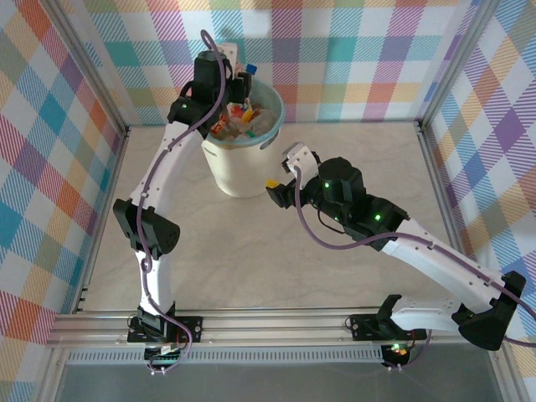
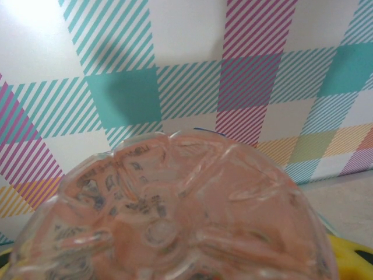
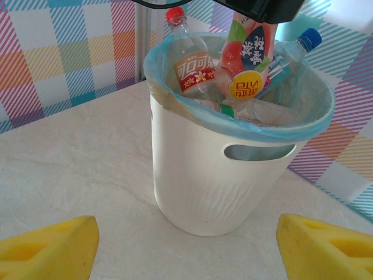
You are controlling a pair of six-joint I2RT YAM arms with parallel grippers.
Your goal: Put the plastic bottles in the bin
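Pads of yellow foam tip the right fingers (image 3: 46, 248), which stand spread wide with nothing between them, high over the pale marbled table (image 3: 70, 169) and facing the bin from near its side. Beyond them stands the tall cream-white cylindrical plastic bin (image 3: 204, 175), lined with a light teal plastic bag (image 3: 175, 96) folded over its rim. The bin is heaped. A clear bottle with a red cap and tan label (image 3: 192, 70) leans at the left of the rim, a clear blue-capped bottle (image 3: 294, 55) pokes up on the right, and a green cap (image 3: 227, 109) shows among crumpled clear plastic lower down. Over the heap hangs a clear bottle with a pink and red label (image 3: 245, 52), pinched by the left fingers (image 2: 344, 262), its moulded base turned toward the left wrist camera. Behind it rises the checked pastel wall (image 2: 122, 99).

Judged from this, the task is close to its end. The bottles seen are in the bin or held above it, and the table around the bin lies bare in the top view. What seems left is letting this bottle drop onto the pile, where it may sit high rather than sink in.
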